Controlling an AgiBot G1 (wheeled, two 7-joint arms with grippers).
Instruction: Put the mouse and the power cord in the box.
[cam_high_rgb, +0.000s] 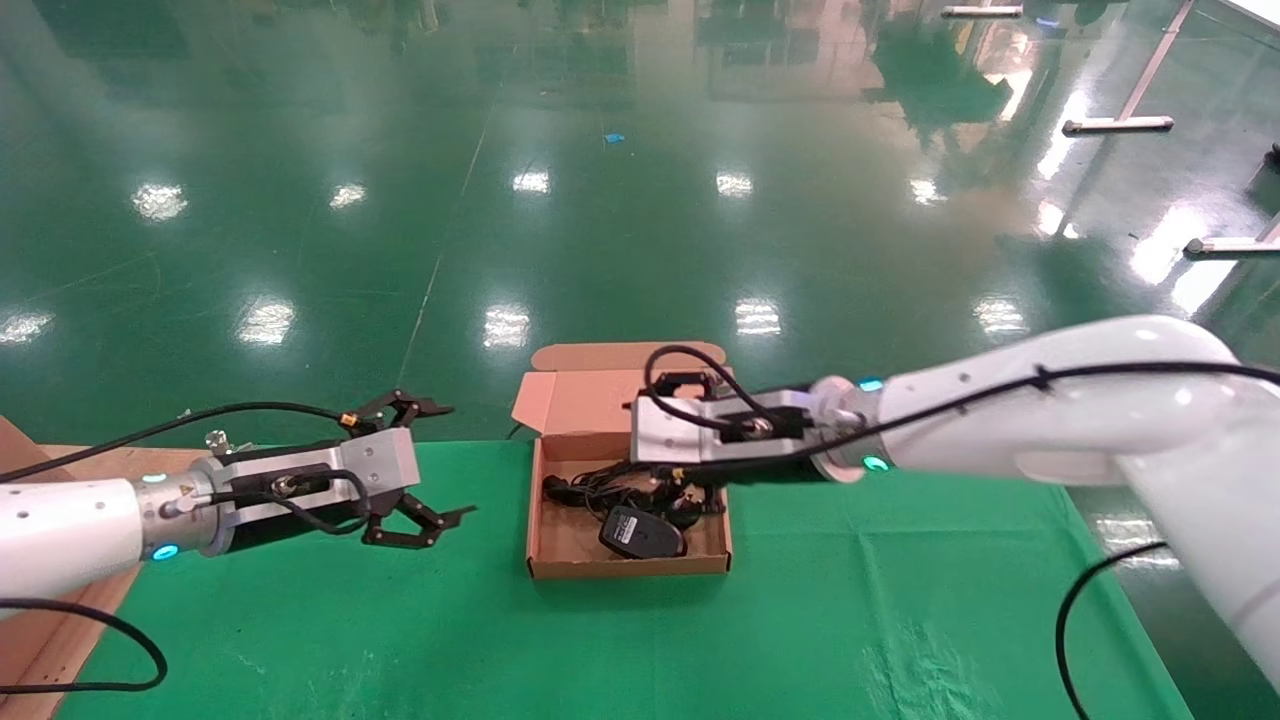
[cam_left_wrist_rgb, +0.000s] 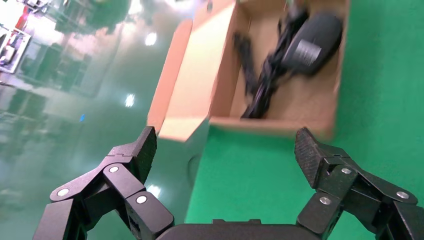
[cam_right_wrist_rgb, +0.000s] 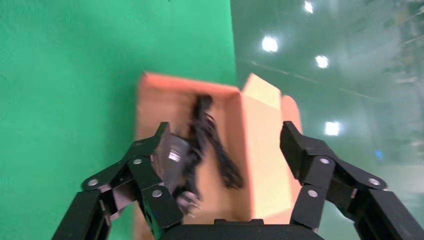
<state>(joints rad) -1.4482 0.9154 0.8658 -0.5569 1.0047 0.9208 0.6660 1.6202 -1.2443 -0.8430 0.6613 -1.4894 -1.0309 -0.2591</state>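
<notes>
The brown box (cam_high_rgb: 628, 566) lies open on the green table, its lid flap (cam_high_rgb: 585, 398) standing up at the back. Inside, the black mouse (cam_high_rgb: 640, 532) rests near the front wall, and the tangled power cord (cam_high_rgb: 600, 488) lies behind it. My right gripper (cam_right_wrist_rgb: 225, 132) hovers open over the box interior with nothing between its fingers; below it lie the mouse (cam_right_wrist_rgb: 172, 160), the cord (cam_right_wrist_rgb: 215, 145) and the plug's prongs (cam_right_wrist_rgb: 187, 202). My left gripper (cam_high_rgb: 455, 462) hangs open and empty to the left of the box. It faces the box wall (cam_left_wrist_rgb: 280, 125), with the mouse (cam_left_wrist_rgb: 312, 45) and cord (cam_left_wrist_rgb: 265, 80) beyond.
Green cloth covers the table (cam_high_rgb: 800, 620). Its far edge runs just behind the box, with shiny green floor (cam_high_rgb: 640, 200) beyond. A flat piece of brown cardboard (cam_high_rgb: 40, 640) lies at the table's left edge under my left arm.
</notes>
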